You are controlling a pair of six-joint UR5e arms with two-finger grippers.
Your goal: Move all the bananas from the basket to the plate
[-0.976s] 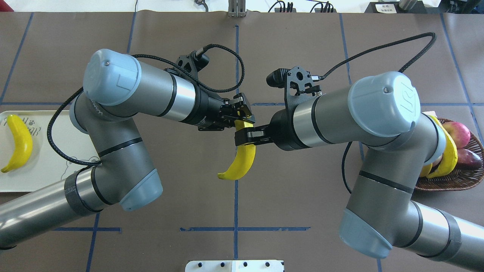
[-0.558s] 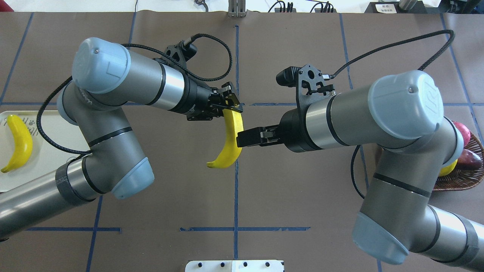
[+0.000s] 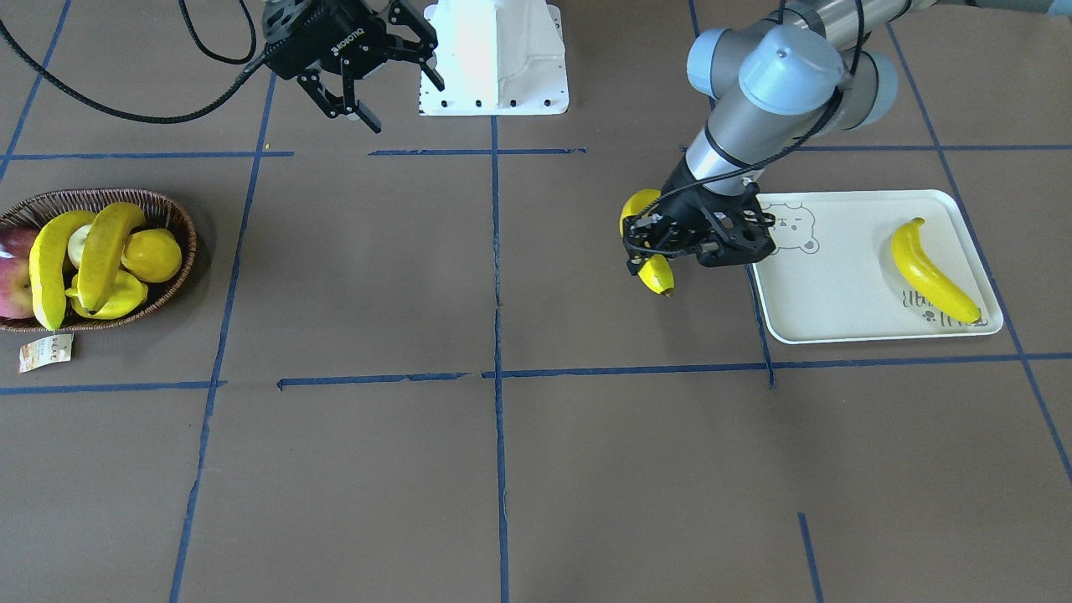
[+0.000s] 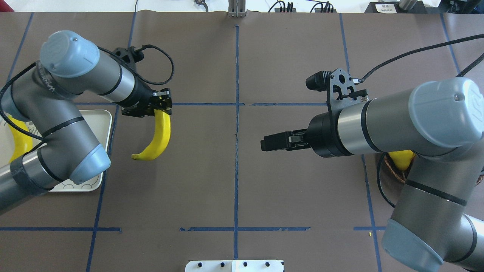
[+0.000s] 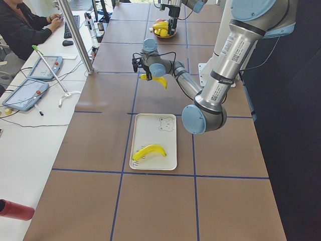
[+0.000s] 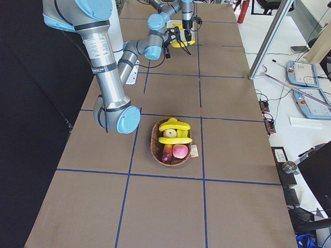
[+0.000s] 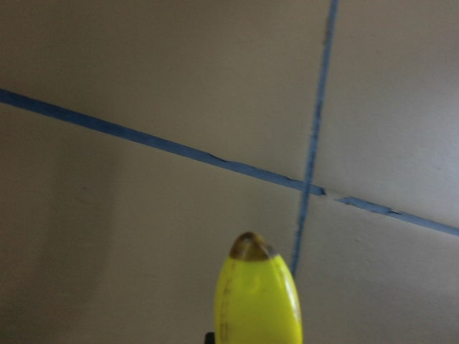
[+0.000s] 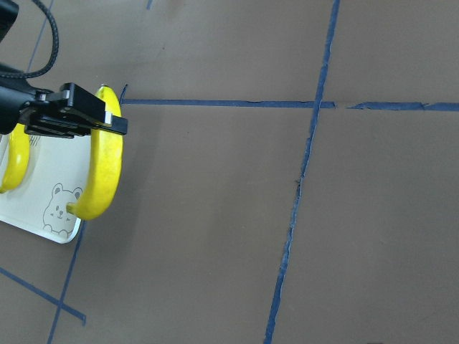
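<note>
Left gripper (image 4: 163, 105) fingers pinch one end of a banana (image 4: 160, 132); it hangs below them, just beside the plate (image 3: 837, 285). Held so near its tip, it could slip out early. Right gripper (image 3: 406, 105) fingers spread, empty.

The only word that reads clearly is the brand ROBOTIQ. It stands in white capitals on the black body of the right gripper (image 3: 408, 107), at 11 o'clock in the front-facing view.

The plate (image 3: 837, 328) carries grey lettering with a paw mark at its 4 o'clock corner, and small grey marks by the bear face at its 10 o'clock corner. Both are too small to read.

The paper tag (image 3: 44, 352), at 7 o'clock of the basket (image 3: 191, 243), is printed but illegible.

A line of dark letters runs along the left arm (image 4: 48, 84) in the overhead view, and it cannot be made out.

A white label (image 4: 385, 7) at 1 o'clock beyond the table has unreadable print.
</note>
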